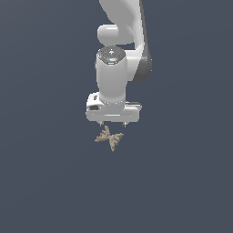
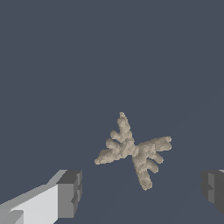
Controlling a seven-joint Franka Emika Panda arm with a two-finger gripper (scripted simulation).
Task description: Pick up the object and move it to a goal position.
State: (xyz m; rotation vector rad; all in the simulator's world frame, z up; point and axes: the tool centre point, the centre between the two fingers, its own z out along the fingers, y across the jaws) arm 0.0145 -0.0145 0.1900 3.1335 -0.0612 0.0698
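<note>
The object (image 1: 109, 138) is a small tan-brown, rough lump with several pointed lobes, lying on the dark grey floor. In the exterior view it shows just below the white hand of the arm. The gripper (image 1: 113, 124) hangs above it, only the short finger stubs showing under the hand. In the wrist view the object (image 2: 133, 150) lies on the floor between and beyond the two grey fingertips (image 2: 70, 192). The gripper (image 2: 142, 190) is open, its jaws wide apart with nothing between them, and they do not touch the object.
A plain dark grey floor (image 1: 45, 182) fills both views. The white arm (image 1: 123, 41) rises above the hand toward the top of the exterior view. No other objects or goal marker show.
</note>
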